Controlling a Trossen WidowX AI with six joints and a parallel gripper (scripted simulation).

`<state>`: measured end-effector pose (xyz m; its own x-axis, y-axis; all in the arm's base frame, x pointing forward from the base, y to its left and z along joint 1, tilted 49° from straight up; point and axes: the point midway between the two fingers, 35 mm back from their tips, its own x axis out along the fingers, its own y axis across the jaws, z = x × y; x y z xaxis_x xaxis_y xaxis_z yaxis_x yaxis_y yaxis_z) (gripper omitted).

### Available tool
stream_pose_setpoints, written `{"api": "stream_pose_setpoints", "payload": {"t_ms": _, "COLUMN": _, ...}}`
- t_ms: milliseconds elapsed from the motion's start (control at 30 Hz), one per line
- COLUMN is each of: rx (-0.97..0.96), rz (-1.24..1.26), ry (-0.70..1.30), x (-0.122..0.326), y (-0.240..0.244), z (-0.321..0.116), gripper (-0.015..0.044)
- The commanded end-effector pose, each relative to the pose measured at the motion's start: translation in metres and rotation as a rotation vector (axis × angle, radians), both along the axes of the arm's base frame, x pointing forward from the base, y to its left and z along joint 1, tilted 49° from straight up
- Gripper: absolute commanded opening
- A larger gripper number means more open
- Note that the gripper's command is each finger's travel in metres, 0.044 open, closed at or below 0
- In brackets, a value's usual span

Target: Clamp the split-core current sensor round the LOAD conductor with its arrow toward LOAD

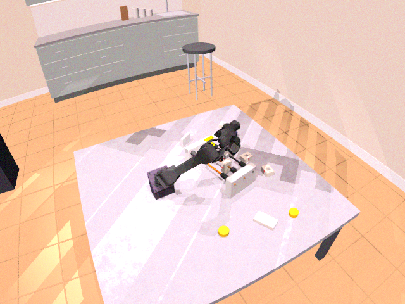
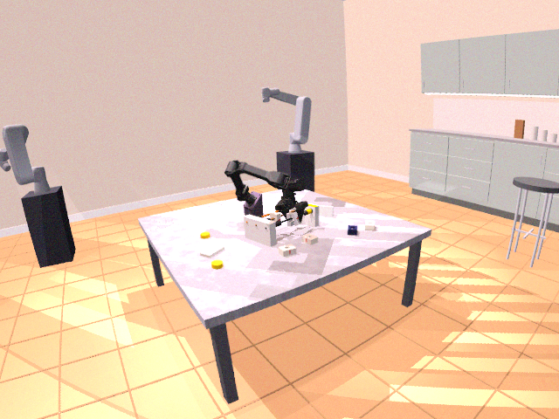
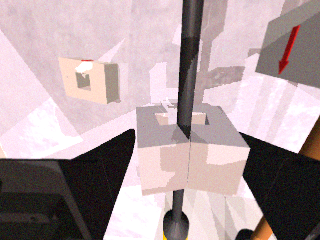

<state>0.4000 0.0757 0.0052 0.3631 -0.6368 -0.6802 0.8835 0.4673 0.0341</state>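
Landmark: stool (image 1: 199, 48) (image 2: 537, 184). Cabinet run (image 1: 121, 59) (image 2: 478, 167) behind it in top view; tabletop (image 1: 147, 248) (image 2: 271, 288) before it.

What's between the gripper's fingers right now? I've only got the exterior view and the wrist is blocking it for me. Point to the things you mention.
Observer: A pale block, seemingly the sensor (image 3: 192, 167), sits between the gripper's (image 1: 233, 149) (image 2: 295, 217) (image 3: 187, 132) fingers, with a dark conductor (image 3: 190, 60) running through its window.
Operator: Okay, and do its two halves look closed?
Observer: In the wrist view they meet along a thin straight seam. Whether the latch has caught, I can't tell.
Operator: Can you see any arrow?
Observer: Not on that one. A grey block (image 3: 305, 55) at the upper right of the wrist view has a red arrow pointing towards the bottom of the picture.
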Motion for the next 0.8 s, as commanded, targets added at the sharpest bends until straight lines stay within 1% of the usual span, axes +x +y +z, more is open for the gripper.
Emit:
{"api": "stream_pose_setpoints", "payload": {"t_ms": 0, "rx": -0.007, "rz": -0.032, "ry": 0.02, "x": 0.0, "y": 0.004, "z": 0.002, "gripper": 0.044}}
{"api": "stream_pose_setpoints", "payload": {"t_ms": 167, "rx": -0.062, "rz": -0.145, "ry": 0.098, "x": -0.005, "y": 0.012, "z": 0.017, "gripper": 0.044}}
{"api": "stream_pose_setpoints", "payload": {"t_ms": 767, "rx": -0.065, "rz": -0.143, "ry": 0.094, "x": 0.0, "y": -0.007, "z": 0.003, "gripper": 0.044}}
